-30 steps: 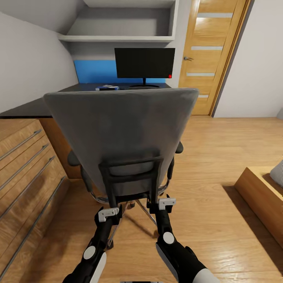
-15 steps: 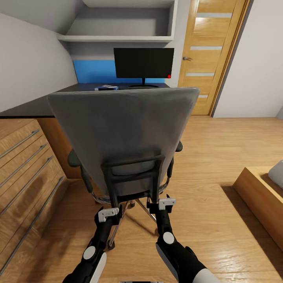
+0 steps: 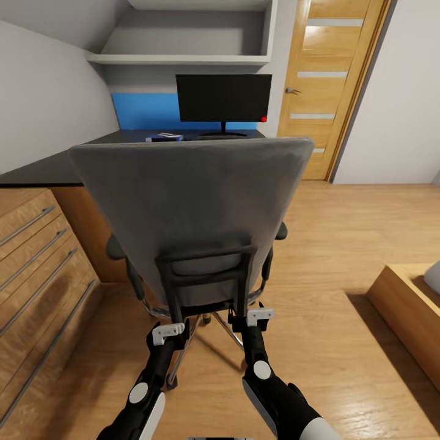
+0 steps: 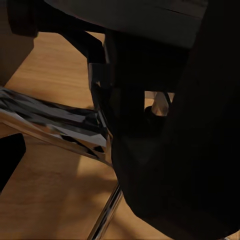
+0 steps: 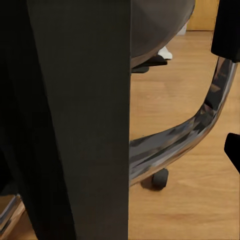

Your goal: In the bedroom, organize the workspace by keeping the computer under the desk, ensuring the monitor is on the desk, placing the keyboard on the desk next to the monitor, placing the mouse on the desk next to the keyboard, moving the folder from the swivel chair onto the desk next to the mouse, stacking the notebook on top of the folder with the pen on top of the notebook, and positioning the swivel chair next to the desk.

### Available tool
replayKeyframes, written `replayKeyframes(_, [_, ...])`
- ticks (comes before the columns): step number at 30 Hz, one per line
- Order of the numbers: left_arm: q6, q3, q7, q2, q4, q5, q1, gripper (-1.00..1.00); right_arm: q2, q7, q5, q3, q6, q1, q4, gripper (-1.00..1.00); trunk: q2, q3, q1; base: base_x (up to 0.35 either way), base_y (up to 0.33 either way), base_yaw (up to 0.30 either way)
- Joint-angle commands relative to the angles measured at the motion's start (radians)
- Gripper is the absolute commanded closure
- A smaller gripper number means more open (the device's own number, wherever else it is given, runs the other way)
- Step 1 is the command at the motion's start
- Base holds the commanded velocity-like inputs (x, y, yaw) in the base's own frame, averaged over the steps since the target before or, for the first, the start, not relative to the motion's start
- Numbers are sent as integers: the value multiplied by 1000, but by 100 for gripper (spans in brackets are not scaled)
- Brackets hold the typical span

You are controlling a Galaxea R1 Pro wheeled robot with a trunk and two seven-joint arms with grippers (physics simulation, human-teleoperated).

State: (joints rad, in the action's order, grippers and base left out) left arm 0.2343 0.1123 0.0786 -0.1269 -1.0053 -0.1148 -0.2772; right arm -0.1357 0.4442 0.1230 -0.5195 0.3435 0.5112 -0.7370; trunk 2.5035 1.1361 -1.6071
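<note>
Both grippers, left [image 3: 169, 332] and right [image 3: 256, 315], against swivel chair [image 3: 189, 208] back frame; finger state unclear.

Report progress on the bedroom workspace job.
Looks done: the monitor stands on the desk, with the blue folder lying beside it. In hand: both arms reach to the back frame of the swivel chair, apparently to push it deskward. The chair back hides keyboard, mouse and pen, so those can't be confirmed.
</note>
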Motion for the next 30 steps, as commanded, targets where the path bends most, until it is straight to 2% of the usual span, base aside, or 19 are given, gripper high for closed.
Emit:
replayKeyframes(1, [3,4,4,1,1,-9,0,-100,1,4,10,-5,6,1,1,-100,0,1,0,158,0,0])
replayKeyframes(17, [3,4,4,1,1,-9,0,-100,1,4,10,-5,7,1,1,-100,0,1,0,147,-33,0])
replayKeyframes(30, [3,4,4,1,1,-9,0,-100,2,4,12,-5,35,1,1,-100,0,1,0,143,-72,0])
